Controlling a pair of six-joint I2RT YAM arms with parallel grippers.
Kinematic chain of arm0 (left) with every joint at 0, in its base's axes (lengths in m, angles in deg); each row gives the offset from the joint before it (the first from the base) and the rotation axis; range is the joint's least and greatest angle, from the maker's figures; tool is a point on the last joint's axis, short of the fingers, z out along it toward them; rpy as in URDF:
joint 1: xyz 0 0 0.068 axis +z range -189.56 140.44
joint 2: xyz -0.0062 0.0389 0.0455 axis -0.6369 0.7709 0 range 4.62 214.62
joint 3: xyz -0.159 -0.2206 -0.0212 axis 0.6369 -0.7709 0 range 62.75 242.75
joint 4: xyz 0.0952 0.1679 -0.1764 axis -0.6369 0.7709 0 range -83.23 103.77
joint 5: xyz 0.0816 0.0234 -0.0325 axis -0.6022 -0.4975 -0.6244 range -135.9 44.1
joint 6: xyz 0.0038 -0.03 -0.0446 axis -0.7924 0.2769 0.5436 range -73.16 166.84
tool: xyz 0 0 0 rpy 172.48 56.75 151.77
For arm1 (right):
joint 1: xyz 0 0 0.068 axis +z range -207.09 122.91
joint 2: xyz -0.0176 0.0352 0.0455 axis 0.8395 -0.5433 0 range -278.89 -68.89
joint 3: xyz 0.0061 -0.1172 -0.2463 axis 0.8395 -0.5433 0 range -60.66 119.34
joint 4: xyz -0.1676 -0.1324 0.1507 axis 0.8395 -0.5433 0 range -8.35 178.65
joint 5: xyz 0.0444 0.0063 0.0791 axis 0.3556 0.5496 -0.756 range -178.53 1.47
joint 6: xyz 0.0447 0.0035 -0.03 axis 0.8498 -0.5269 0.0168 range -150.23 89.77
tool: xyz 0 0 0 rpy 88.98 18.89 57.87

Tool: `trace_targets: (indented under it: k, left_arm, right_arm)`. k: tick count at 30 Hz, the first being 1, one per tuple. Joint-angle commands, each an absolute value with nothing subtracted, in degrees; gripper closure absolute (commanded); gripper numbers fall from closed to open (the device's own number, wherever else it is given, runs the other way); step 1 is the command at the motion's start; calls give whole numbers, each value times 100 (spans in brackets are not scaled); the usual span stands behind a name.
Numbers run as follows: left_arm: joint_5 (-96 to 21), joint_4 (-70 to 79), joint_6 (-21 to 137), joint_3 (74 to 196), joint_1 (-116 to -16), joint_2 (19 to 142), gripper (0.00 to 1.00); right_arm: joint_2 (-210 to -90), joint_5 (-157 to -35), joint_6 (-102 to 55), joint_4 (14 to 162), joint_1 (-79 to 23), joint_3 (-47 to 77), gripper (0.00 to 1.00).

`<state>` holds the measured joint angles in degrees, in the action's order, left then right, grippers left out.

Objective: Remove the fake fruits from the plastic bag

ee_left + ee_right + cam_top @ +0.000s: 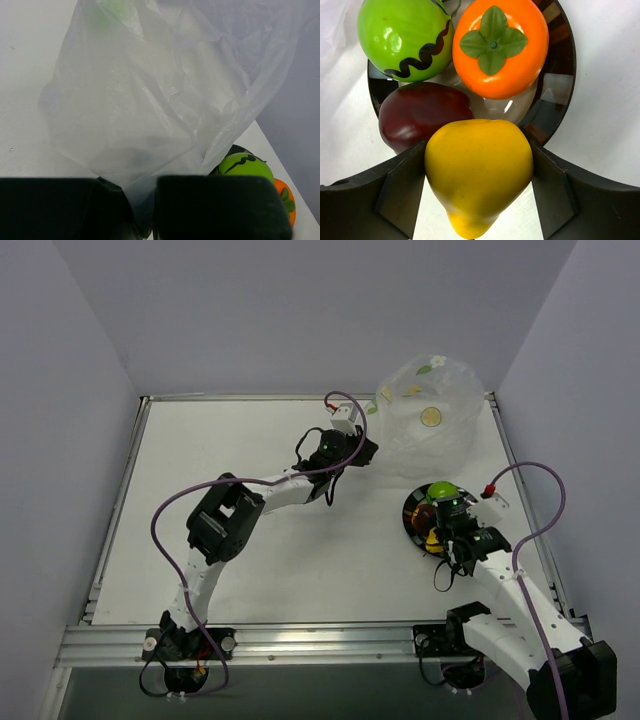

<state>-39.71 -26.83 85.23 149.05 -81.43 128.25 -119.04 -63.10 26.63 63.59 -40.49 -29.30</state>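
The left pincer (pixel 140 207) pinches the clear crinkly plastic bag (pixel 150 100). The right pincer (pixel 477 187) holds the yellow plastic fruit (pixel 477 160) beside the round black plate (pixel 562 85).

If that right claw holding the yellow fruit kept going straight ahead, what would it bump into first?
Likely the dark red fruit and the orange fruit on the plate, which lie just ahead of the held yellow fruit; depth is unclear.

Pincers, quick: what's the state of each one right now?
Left pincer: closed, pinching the bag.
Right pincer: closed on the yellow fruit, by the plate.
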Motion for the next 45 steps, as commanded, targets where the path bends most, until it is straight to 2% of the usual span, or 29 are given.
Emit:
trace_targets:
  k: [1, 7, 10, 14, 15, 16, 18, 35, 36, 39, 42, 43, 45]
  left_arm:
    - [-3887, -3032, 8613, 14985, -8105, 12617, 97]
    - [-3861, -3023, 8621, 14967, -8114, 12634, 98]
    - [-3870, -3023, 8622, 14967, -8122, 12643, 98]
    - [-3887, -2997, 8622, 14993, -8157, 12652, 98]
    - [-3896, -2979, 8622, 14993, -8158, 12652, 97]
    - [-3887, -2971, 8630, 15011, -8166, 12652, 98]
    - [-3852, -2988, 8692, 15020, -8175, 12661, 97]
    - [-3870, -2637, 8683, 15450, -8149, 12986, 96]
    - [-3861, -2628, 8683, 15485, -8149, 12995, 92]
    - [-3861, -2558, 8657, 15468, -8140, 12960, 87]
    - [-3852, -2505, 8613, 15416, -8123, 12854, 75]
    - [-3852, -2487, 8604, 15372, -8122, 12793, 65]
    - [-3843, -2470, 8595, 15310, -8105, 12714, 51]
  right_arm:
    - [-11969, -5874, 2813, 6650, -4039, -3059, 56]
    - [-11934, -5812, 2936, 6976, -4039, -3367, 43]
    - [-11793, -5803, 2919, 6976, -4048, -3438, 30]
    - [-11661, -5751, 2910, 6976, -4039, -3473, 20]
    - [-11652, -5768, 2910, 6976, -4039, -3473, 16]
    - [-11679, -5786, 2910, 6976, -4048, -3473, 7]
    - [-11731, -5847, 2945, 6984, -4039, -3499, 0]
    - [-10915, -6190, 2567, 6598, -4004, -2902, 0]
    - [-10827, -6199, 2541, 6598, -4004, -2858, 0]
    - [-10739, -6216, 2365, 6598, -4004, -2595, 0]
    - [-10712, -6295, 2260, 6624, -4004, -2236, 0]
    - [-10729, -6287, 2207, 6668, -4004, -2129, 1]
    - [-10738, -6252, 1971, 6755, -3995, -1831, 4]
